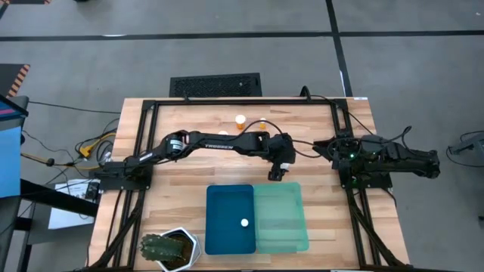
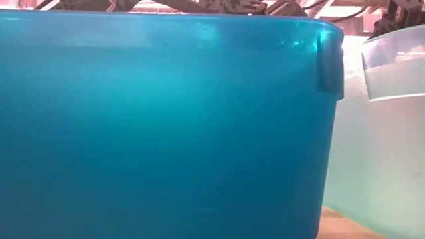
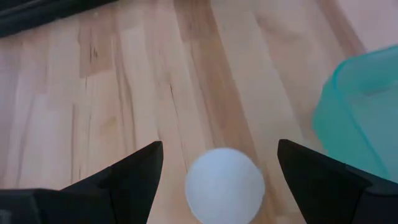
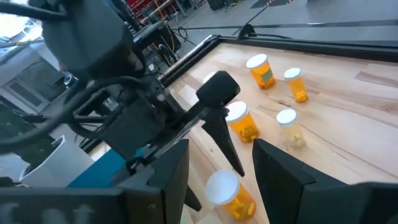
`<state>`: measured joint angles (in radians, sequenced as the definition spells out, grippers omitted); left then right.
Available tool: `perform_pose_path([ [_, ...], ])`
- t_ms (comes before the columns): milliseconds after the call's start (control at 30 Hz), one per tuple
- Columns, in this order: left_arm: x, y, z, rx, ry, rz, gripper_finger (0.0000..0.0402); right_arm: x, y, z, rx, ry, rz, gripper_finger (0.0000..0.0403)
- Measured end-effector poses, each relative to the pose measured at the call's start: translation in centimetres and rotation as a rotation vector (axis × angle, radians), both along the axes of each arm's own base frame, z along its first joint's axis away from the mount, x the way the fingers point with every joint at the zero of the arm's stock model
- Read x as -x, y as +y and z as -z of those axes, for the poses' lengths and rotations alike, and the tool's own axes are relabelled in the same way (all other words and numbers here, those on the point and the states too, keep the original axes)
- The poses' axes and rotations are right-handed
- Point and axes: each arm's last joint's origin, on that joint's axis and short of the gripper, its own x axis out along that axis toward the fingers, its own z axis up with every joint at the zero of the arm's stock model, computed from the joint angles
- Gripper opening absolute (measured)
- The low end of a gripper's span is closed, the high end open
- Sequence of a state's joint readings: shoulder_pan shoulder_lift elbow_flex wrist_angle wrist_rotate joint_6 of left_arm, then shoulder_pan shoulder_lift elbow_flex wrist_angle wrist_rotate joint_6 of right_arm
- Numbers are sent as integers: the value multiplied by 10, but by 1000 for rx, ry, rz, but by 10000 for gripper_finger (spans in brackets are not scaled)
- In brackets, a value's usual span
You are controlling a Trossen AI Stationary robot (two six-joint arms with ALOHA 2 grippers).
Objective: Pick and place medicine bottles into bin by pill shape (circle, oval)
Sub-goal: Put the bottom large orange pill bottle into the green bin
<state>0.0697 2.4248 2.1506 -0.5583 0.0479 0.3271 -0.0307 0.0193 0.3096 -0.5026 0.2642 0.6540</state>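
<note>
My left gripper (image 1: pixel 276 175) points down just beyond the far edge of the mint green tray (image 1: pixel 281 217), open. An orange bottle's white cap (image 3: pixel 225 183) stands between its two fingers with a gap on each side; the bottle also shows in the right wrist view (image 4: pixel 227 194). Several more orange bottles with white caps (image 4: pixel 260 70) stand upright on the far part of the table (image 1: pixel 240 119). One bottle's white cap (image 1: pixel 244 223) shows inside the dark blue tray (image 1: pixel 231 219). My right gripper (image 4: pixel 221 149) is open and empty at the table's right side (image 1: pixel 335 148).
The two trays sit side by side at the near middle; their walls fill the low view, the blue wall (image 2: pixel 166 119) and the green wall (image 2: pixel 378 133). A spiky green plant in a white pot (image 1: pixel 170 249) stands at the near left. A black frame (image 1: pixel 144 113) borders the table.
</note>
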Motion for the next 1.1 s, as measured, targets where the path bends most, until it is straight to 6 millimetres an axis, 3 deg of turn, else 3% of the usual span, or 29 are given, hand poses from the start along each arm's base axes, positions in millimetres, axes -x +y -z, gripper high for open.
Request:
perform_pose_path([
  [367,1,6,1,26,8,6,311,0,0,0,0,-1,0,186],
  [567,4,3,18,32,33,4,311,0,0,0,0,-1,0,189],
  [800,4,1,21,7,34,4,309,0,0,0,0,-1,0,190],
  [1100,5,2,22,-11,41,6,248,0,0,0,0,-1,0,186],
])
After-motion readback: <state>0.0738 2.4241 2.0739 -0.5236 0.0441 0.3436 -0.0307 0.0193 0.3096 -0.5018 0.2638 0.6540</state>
